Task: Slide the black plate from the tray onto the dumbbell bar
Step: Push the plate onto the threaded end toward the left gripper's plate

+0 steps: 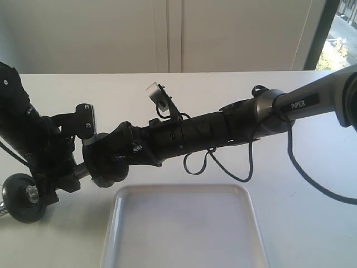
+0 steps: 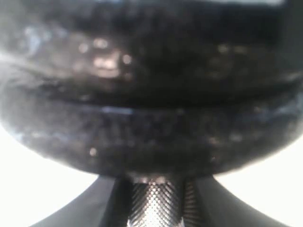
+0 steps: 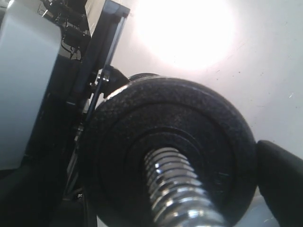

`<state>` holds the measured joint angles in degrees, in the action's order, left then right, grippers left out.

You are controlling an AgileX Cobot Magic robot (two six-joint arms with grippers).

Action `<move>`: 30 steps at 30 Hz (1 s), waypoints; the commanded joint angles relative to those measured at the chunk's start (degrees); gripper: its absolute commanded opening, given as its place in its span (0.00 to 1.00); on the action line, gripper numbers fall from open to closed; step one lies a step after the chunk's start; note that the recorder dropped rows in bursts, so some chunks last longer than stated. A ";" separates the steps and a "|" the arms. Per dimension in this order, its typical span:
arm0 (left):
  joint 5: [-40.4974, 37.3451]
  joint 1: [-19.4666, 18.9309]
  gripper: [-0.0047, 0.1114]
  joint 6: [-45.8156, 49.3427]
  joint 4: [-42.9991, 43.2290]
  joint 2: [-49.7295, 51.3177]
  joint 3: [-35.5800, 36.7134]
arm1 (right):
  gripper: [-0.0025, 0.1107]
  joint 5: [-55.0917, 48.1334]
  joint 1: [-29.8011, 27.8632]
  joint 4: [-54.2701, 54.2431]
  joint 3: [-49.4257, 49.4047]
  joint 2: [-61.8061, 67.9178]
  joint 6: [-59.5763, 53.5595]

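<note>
Black plate (image 3: pixel 189 123) on dumbbell bar (image 3: pixel 170 182) | right claw (image 1: pixel 111 159) stretched across, open around it | left claw (image 1: pixel 60 176) grips bar

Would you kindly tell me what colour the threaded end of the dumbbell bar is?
The threaded end is shiny chrome silver, clearest in the right wrist view.

White tabletop (image 1: pixel 312 184); pale panelled wall (image 1: pixel 111 33) behind; dark-framed window (image 1: pixel 343 39) at upper right.

Right arm (image 1: pixel 223 125) stretches level from the counter's right edge, clear across the middle, its hand (image 1: pixel 110 163) just beside the left hand (image 1: pixel 66 170) near the left edge. Left fingers (image 2: pixel 94 208) flank the dumbbell bar (image 2: pixel 154 205), clamped on it; the right jaws are lost in shadow.
</note>
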<state>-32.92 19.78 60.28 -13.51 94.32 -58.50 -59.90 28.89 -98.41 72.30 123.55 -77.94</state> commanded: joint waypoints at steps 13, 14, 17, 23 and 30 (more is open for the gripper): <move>4.44 0.27 0.04 -2.54 -5.75 -2.97 -1.47 | 0.95 -10.07 -5.56 3.12 0.21 -1.12 -0.87; 4.74 0.27 0.04 -2.88 -5.75 -2.97 -1.47 | 0.95 -10.07 -6.15 3.12 0.21 -1.12 -1.17; 5.12 0.27 0.04 -3.57 -5.75 -2.97 -1.47 | 0.95 -10.07 -6.57 3.12 0.21 -1.12 -1.35; 5.12 0.27 0.04 -3.57 -5.75 -2.97 -1.47 | 0.95 -10.07 -6.57 5.61 0.21 -1.12 -1.35; 6.78 0.27 0.04 -3.96 -5.75 -2.87 -1.47 | 0.95 -10.07 -7.23 16.12 2.13 -1.23 -1.35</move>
<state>-29.45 19.99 56.99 -15.16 94.68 -58.23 -69.14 22.40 -86.55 73.50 123.02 -78.52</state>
